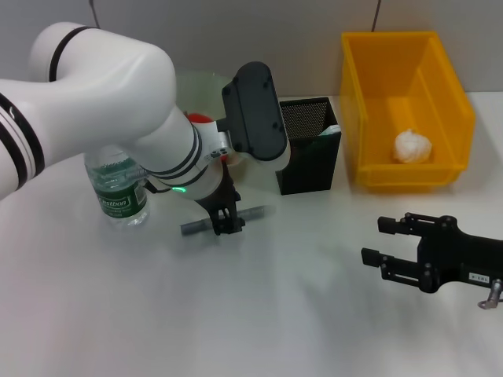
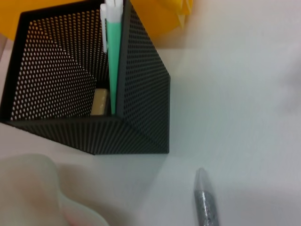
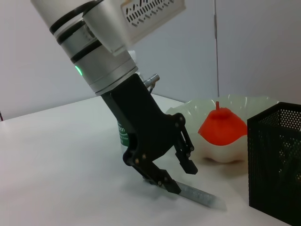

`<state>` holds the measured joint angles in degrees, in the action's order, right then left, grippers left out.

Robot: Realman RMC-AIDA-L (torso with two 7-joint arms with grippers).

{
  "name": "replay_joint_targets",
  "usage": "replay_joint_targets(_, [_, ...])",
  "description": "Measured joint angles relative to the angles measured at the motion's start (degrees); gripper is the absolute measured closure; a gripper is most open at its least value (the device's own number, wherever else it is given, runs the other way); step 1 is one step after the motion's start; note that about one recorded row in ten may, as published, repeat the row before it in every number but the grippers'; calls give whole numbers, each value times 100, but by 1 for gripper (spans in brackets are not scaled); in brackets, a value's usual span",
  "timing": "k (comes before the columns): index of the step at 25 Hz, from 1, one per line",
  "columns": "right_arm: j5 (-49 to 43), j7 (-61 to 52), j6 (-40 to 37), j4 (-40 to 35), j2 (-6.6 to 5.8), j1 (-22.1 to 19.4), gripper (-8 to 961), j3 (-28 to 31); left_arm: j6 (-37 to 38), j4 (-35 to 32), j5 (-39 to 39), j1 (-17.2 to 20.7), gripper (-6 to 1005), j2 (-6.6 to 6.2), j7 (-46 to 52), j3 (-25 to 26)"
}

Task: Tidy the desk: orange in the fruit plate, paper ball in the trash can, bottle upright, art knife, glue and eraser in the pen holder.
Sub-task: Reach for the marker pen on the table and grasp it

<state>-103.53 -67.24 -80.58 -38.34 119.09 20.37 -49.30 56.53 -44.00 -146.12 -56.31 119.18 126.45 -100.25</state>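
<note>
The paper ball (image 1: 413,146) is held in the trash can (image 1: 464,102) at 2 o'clock. The orange (image 3: 222,126) sits in the fruit plate (image 3: 242,103). The eraser (image 2: 99,101) lies inside the pen holder (image 1: 314,165). The art knife (image 1: 253,212) on the bench (image 1: 259,314) is straddled by the spread left hand (image 1: 225,225); the right hand (image 1: 382,245) is spread at 4 o'clock.

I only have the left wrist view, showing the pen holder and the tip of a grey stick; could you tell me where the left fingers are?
Observer: The left gripper is down over the art knife, which lies on the table; its fingers are open.
Operator: Thank you. Is the fruit put away?
Observer: Yes, the orange sits in the fruit plate.
Operator: And the crumpled paper?
Observer: The paper ball lies in the trash can.
</note>
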Motion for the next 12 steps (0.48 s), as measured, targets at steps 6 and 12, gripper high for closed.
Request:
replay_joint_targets(6, [0, -3, 5, 56, 0, 20, 326, 0, -31, 10, -103, 30, 623, 0, 13, -82])
replay_joint_targets(12, [0, -5, 8, 56, 0, 20, 326, 0, -25, 23, -109, 39, 639, 0, 14, -124])
